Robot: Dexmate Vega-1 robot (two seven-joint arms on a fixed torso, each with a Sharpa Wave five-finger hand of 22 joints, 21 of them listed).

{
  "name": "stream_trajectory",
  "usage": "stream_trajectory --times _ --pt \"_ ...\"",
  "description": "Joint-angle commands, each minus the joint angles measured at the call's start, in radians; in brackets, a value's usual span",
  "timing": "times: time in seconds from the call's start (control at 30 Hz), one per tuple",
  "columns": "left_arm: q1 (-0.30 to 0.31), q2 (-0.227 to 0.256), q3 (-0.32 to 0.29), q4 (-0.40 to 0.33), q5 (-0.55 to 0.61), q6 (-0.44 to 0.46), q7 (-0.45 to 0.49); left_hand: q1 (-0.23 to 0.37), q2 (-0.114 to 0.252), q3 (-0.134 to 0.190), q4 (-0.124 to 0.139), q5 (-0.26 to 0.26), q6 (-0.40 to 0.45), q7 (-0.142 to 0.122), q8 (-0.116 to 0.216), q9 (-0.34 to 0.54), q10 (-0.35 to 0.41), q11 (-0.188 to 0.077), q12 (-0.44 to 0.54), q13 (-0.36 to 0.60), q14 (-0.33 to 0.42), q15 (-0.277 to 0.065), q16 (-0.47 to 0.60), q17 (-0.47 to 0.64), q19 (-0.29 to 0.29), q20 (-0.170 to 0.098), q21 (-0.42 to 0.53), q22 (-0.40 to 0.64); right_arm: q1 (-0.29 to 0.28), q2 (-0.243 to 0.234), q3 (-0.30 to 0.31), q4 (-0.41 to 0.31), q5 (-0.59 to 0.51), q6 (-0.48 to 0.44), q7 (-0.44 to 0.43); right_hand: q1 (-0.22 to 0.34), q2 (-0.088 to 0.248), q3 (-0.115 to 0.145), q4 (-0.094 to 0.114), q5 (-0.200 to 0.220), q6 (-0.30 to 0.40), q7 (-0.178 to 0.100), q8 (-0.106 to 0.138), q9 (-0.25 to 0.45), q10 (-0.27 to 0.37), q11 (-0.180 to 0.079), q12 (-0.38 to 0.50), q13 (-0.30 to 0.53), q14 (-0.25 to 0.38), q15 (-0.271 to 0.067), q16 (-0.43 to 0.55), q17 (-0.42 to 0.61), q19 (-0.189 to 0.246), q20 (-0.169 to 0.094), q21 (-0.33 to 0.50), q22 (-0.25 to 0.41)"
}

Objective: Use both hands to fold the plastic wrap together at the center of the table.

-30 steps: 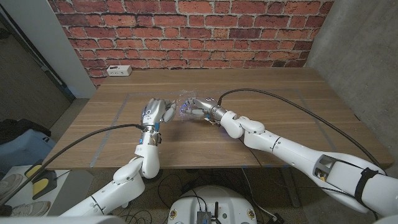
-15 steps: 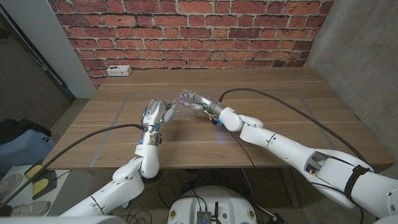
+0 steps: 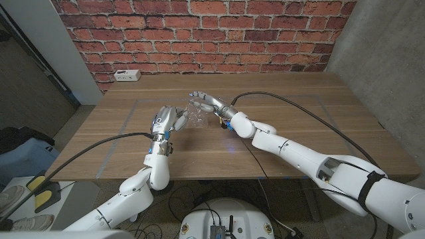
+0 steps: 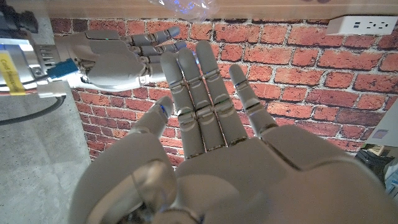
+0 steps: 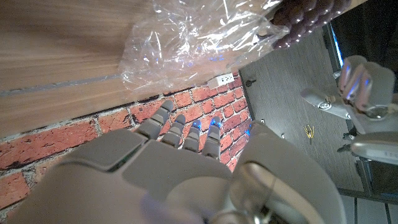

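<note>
The crumpled clear plastic wrap lies near the table's middle, and it also shows in the left wrist view and the right wrist view. My left hand stands just left of the wrap with its fingers curled and nothing in them. My right hand hovers over the wrap's far edge, fingers apart and holding nothing. In the left wrist view the right hand faces my left palm. Whether the left fingertips touch the wrap I cannot tell.
The wooden table has taped lines on its top. A white power strip lies at the far left corner by the brick wall. Black cables trail from both arms across the table.
My right hand has lifted off the wrap and moved away from me and a little to the left, with its fingers spreading. The left hand has stayed put.
</note>
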Motion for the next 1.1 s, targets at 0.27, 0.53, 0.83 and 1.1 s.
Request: stream_trajectory --times 0.27,0.53,0.83,1.1 --pt "0.011 0.014 -0.016 0.001 -0.017 -0.045 -0.009 -0.031 -0.004 -0.001 0.015 -0.001 -0.001 0.006 -0.004 0.002 -0.001 0.002 -0.009 0.005 -0.005 0.005 -0.005 0.005 -0.011 0.001 0.010 -0.002 0.111 0.072 -0.160 0.069 -0.216 -0.255 -0.048 0.036 0.015 0.120 0.007 0.009 -0.036 -0.025 -0.008 -0.002 -0.030 -0.048 -0.002 -0.001 -0.047 -0.138 0.004 -0.014 -0.021 -0.050 -0.004 -0.001" --pt "0.018 0.015 -0.022 -0.006 -0.013 -0.040 -0.012 -0.045 -0.004 -0.002 0.020 -0.004 -0.003 0.011 -0.004 0.004 -0.002 0.002 -0.013 0.005 -0.005 0.005 -0.007 0.003 -0.015 0.000 0.014 -0.004 0.138 0.099 -0.210 0.131 -0.236 -0.286 -0.033 0.033 0.002 0.126 0.009 0.003 -0.057 -0.024 -0.012 -0.001 -0.044 -0.046 -0.004 -0.001 -0.058 -0.136 0.005 -0.015 -0.020 -0.049 -0.002 -0.002" --pt "0.018 0.017 -0.024 -0.008 -0.013 -0.046 -0.023 -0.056 -0.004 -0.002 0.024 -0.006 -0.004 0.013 -0.005 0.003 -0.001 0.004 -0.015 0.005 -0.005 0.005 -0.008 0.003 -0.017 0.001 0.018 -0.005 0.147 0.103 -0.251 0.144 -0.260 -0.329 -0.028 0.041 -0.004 0.136 -0.003 -0.001 -0.085 -0.033 -0.014 -0.001 -0.061 -0.051 -0.006 -0.001 -0.072 -0.142 0.003 -0.021 -0.017 -0.056 -0.001 -0.002" --pt "0.022 0.015 -0.024 -0.011 -0.009 -0.044 -0.022 -0.064 -0.002 -0.001 0.026 -0.007 -0.005 0.013 -0.006 0.005 0.000 0.005 -0.018 0.004 -0.003 0.008 -0.009 0.002 -0.020 0.001 0.022 -0.007 0.148 0.098 -0.264 0.146 -0.257 -0.348 -0.012 0.042 -0.003 0.139 -0.004 -0.002 -0.091 -0.032 -0.013 -0.001 -0.064 -0.055 -0.005 -0.001 -0.073 -0.144 0.005 -0.021 -0.017 -0.059 0.000 -0.002"
